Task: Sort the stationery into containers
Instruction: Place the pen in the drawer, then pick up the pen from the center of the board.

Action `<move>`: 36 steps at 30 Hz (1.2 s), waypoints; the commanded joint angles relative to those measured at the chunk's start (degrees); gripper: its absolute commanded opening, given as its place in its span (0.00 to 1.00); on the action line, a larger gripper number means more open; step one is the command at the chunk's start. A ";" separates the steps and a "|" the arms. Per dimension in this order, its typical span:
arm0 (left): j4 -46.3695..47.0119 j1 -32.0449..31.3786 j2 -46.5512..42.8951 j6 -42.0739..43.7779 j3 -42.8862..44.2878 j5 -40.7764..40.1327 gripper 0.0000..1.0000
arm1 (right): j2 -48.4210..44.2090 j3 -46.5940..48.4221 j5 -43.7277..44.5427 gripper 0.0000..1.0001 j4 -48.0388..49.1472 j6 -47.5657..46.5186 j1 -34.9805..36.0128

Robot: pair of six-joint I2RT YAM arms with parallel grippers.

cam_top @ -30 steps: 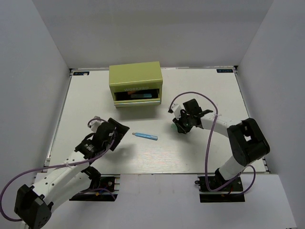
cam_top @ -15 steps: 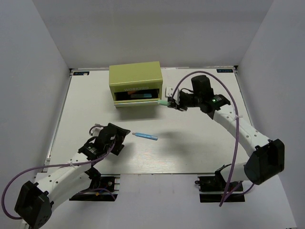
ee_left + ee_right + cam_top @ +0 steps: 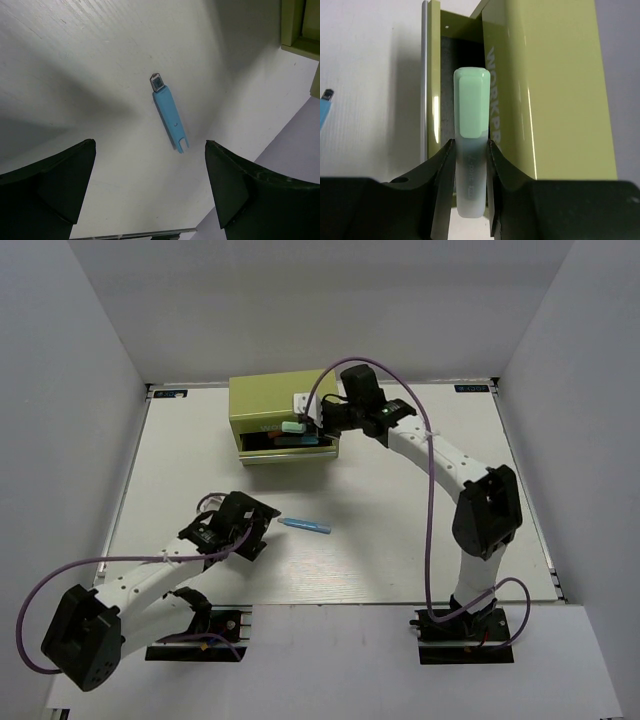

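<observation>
The right hand [image 3: 470, 150] pinches the green marker [image 3: 471, 105] and holds it above the open drawer [image 3: 434, 75] of the chest [image 3: 555, 90], not yet released. A blue thing [image 3: 308, 440] already lies in that drawer; what else is in there I cannot tell. The thin blue pen [image 3: 169, 117] lies on the desk [image 3: 400, 540], with the left hand [image 3: 148, 170] spread wide above it, touching nothing. By my judgement the sorting is well along: one drop and one pickup remain.
</observation>
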 commanded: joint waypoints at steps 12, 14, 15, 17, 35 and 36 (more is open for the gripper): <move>1.04 0.11 13.33 -1.08 8.92 5.05 1.00 | 3.90 5.45 1.77 0.52 1.03 3.22 1.50; 1.05 0.11 14.91 -1.08 10.40 5.75 1.00 | 3.45 5.18 1.68 0.52 1.47 4.36 1.24; 1.05 0.11 16.57 -1.08 10.93 5.76 1.00 | 2.32 5.35 1.16 0.52 1.55 4.80 1.14; 1.05 -0.50 18.08 -1.08 12.87 5.76 1.00 | 0.48 4.83 1.07 0.50 1.99 7.25 0.80; -16.26 -2.78 38.37 -1.61 31.85 8.57 0.58 | -26.25 -29.27 1.59 0.44 9.73 20.70 -7.91; -16.87 -2.79 38.91 -2.22 32.55 9.09 0.59 | -26.61 -30.76 1.51 0.44 10.08 21.23 -8.17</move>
